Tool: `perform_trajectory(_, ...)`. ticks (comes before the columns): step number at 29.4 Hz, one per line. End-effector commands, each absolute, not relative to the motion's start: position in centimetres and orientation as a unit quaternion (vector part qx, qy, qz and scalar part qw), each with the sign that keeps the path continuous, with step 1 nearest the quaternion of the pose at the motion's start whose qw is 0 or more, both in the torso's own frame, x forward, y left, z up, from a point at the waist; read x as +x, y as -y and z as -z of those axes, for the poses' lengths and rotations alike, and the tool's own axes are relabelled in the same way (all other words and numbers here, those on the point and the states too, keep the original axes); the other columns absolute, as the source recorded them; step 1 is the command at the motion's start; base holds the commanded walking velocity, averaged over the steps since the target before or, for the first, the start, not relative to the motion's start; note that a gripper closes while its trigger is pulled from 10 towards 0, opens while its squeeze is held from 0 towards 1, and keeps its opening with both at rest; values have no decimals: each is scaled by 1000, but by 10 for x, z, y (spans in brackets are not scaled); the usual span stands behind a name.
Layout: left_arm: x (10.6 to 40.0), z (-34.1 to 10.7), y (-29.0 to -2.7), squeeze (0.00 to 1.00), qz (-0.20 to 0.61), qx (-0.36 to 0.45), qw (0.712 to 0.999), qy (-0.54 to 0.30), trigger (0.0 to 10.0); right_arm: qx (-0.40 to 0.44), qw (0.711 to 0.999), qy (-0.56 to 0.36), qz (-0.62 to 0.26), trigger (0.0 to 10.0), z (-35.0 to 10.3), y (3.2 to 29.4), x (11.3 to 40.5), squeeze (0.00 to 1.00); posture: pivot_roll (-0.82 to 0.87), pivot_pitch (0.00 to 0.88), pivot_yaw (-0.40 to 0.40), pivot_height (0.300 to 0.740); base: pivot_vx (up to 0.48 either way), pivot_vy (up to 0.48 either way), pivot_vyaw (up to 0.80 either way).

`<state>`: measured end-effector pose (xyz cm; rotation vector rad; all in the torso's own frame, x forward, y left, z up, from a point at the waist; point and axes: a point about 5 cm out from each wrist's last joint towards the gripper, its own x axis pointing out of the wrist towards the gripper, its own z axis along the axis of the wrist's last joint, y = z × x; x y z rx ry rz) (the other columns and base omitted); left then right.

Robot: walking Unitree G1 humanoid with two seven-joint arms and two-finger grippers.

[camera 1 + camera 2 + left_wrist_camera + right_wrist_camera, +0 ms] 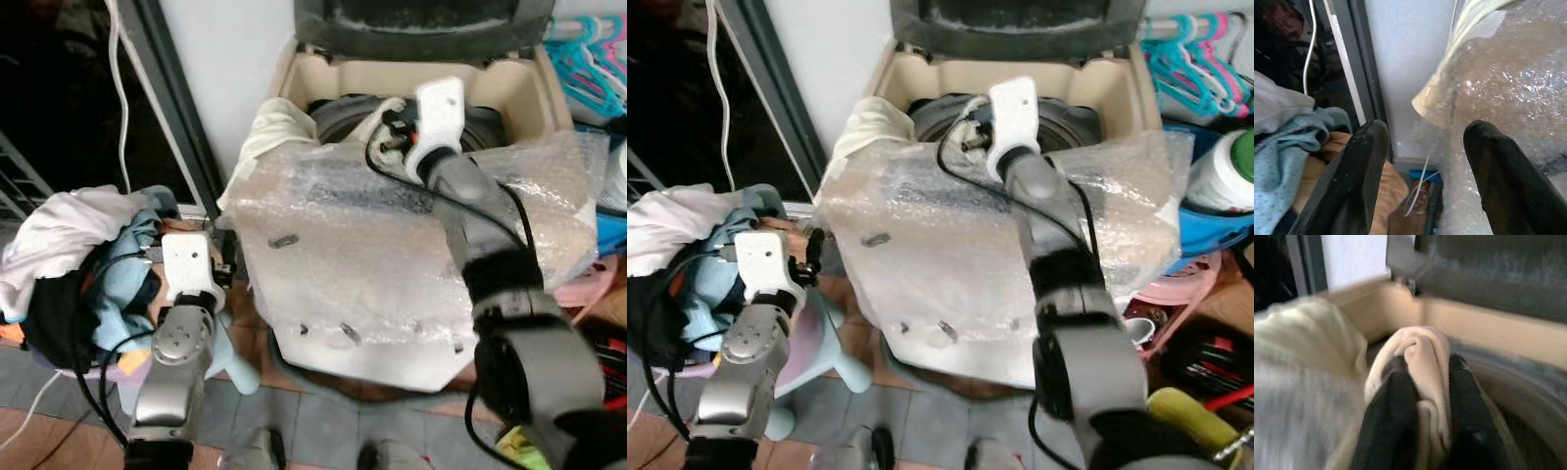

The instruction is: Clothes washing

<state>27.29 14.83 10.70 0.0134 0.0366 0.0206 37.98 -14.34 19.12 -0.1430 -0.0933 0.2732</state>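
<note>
one cream garment (1422,362) is pinched between the right gripper (392,132)'s fingers at the rim of the open top-load washing machine (509,83), part still draped over the bubble-wrapped front (362,255). the left gripper (1425,147) hangs spread and empty beside the laundry pile (69,264). likely risk: the trailing cloth snags on the wrap or rim and slips out instead of dropping into the drum.

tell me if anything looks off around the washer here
The washing machine has bubble wrap draped over its front, odd on a machine in use. A cream garment, pinched in the right gripper, trails over the rim rather than lying inside the drum.
</note>
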Motion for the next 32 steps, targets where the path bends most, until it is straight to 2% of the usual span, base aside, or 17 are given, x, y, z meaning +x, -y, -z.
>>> perform_trajectory(1,274,-107,-150,0,-8,14,1000,-19,10000,-88,983,87,-132,10000,-206,143,373,1000,-68,47,85,740,0,0,0)
perform_trajectory(3,276,-107,-147,0,-4,14,1000,-20,10000,-156,967,160,-123,10000,-218,145,357,1000,-71,41,91,740,0,0,0)
perform_trajectory(8,276,-106,-143,0,5,16,1000,-22,10000,-175,952,207,-142,10000,-220,131,339,1000,-75,33,98,740,0,0,0)
perform_trajectory(18,275,-106,-149,0,-11,17,1000,-18,10000,-151,949,189,-201,10000,-214,105,320,1000,-60,26,83,740,0,0,0)
perform_trajectory(19,275,-106,-149,0,-12,17,1000,-18,10000,-151,946,190,-217,10000,-214,99,319,1000,-60,26,83,740,0,0,0)
perform_trajectory(20,275,-106,-148,0,-12,10,1000,-21,10000,-169,927,179,-283,10000,-208,80,315,1000,-59,23,80,740,0,0,0)
perform_trajectory(24,276,-107,-145,0,-9,6,1000,-20,10000,-215,900,178,-336,10000,-200,65,309,1000,-63,25,83,740,0,0,0)
perform_trajectory(27,279,-108,-144,0,-7,9,1000,-19,10000,-207,908,171,-321,10000,-198,69,309,1000,-65,23,88,740,0,0,0)
perform_trajectory(29,282,-110,-146,0,-7,15,1000,-12,10000,-201,925,163,-277,10000,-189,84,306,1000,-68,2,91,740,0,0,0)
perform_trajectory(32,283,-113,-147,0,-12,13,1000,-5,10000,-201,929,162,-264,10000,-186,89,303,1000,-63,0,82,740,0,0,0)
